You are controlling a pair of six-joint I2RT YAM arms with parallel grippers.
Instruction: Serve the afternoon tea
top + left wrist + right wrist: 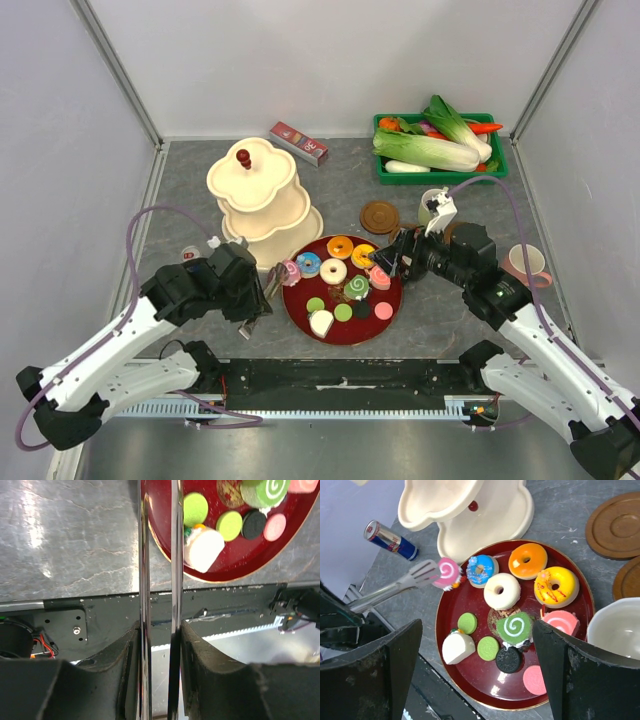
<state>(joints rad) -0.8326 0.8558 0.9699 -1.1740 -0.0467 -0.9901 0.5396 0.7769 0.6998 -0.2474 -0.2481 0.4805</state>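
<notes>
The grey desk carries a cream three-tier stand at far left of centre and a green crate of leafy vegetables at far right. A round red tray lies in the near middle, touching the stand's base. The left tool is clamped on a pair of metal tongs, whose tips pinch a pink swirl cake at the tray's left rim; whether the cake is lifted cannot be told. The right tool hangs above the tray's right side with its fingers wide apart, holding nothing. A pale mug stands just right of the tray, and two brown coasters lie beyond it. On the tray's far half sit a blue donut, an orange donut, a white donut and a yellow donut. Nearer lie a green swirl cake, a white cake and the round sweets in green, black and pink. A small can lies left of the stand.
</notes>
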